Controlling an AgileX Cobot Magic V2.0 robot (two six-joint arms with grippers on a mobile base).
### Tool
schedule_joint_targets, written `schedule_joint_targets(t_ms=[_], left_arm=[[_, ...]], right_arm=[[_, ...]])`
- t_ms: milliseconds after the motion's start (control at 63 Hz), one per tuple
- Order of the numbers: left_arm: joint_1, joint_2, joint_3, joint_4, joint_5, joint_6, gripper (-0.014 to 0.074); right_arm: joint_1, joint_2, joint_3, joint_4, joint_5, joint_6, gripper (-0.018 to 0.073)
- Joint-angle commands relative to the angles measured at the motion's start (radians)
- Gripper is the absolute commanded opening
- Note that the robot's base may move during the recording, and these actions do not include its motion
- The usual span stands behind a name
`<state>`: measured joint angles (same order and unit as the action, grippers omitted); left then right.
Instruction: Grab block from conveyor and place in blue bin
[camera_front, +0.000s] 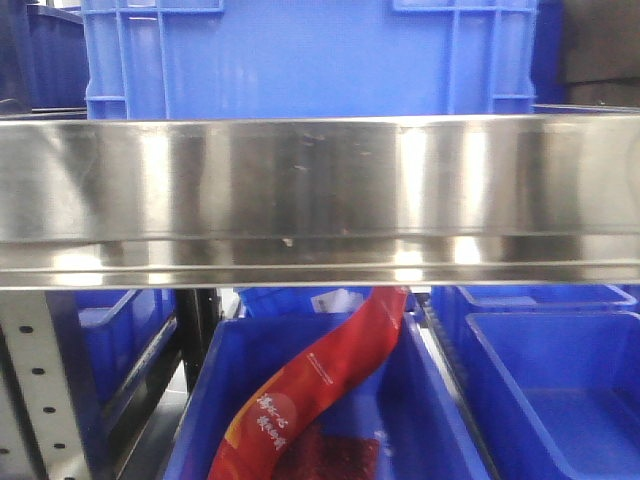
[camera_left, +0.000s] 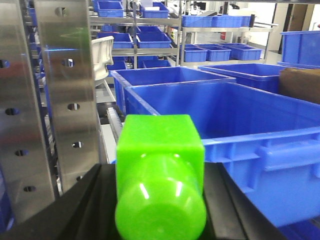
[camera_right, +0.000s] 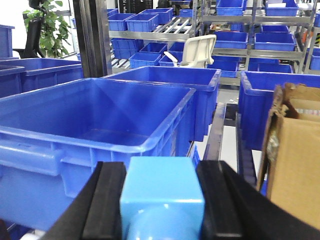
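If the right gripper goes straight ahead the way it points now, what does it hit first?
Probably the near wall of the big blue bin, close to its right corner. The light blue block in the right gripper would touch first. Depth is unclear.

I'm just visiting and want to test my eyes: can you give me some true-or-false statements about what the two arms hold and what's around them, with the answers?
1. The left gripper holds a green block. True.
2. The right gripper is empty. False: it is shut on a light blue block.
3. The big blue bin ahead of the right gripper shows nothing inside. True.
4. The cardboard box is on the left of the right wrist view. False: it is on the right.
5. The red packet lies on top of the steel shelf. False: it lies in a lower blue bin beneath the shelf.
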<state>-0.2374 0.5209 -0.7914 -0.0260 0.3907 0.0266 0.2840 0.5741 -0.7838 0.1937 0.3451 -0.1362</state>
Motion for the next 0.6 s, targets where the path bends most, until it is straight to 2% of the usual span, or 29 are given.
schedule_joint_targets(t_ms=[0,587], left_arm=[[-0.005,-0.006,-0.005,-0.006,-0.02,-0.001,-0.0111],[-0.005,-0.006,-0.005,-0.006,-0.02,-0.001,-0.0111]], right_arm=[[0.003,-0.003,0.001,-0.001,-0.016,-0.004,-0.0167],[0.003,-0.003,0.001,-0.001,-0.016,-0.004,-0.0167]])
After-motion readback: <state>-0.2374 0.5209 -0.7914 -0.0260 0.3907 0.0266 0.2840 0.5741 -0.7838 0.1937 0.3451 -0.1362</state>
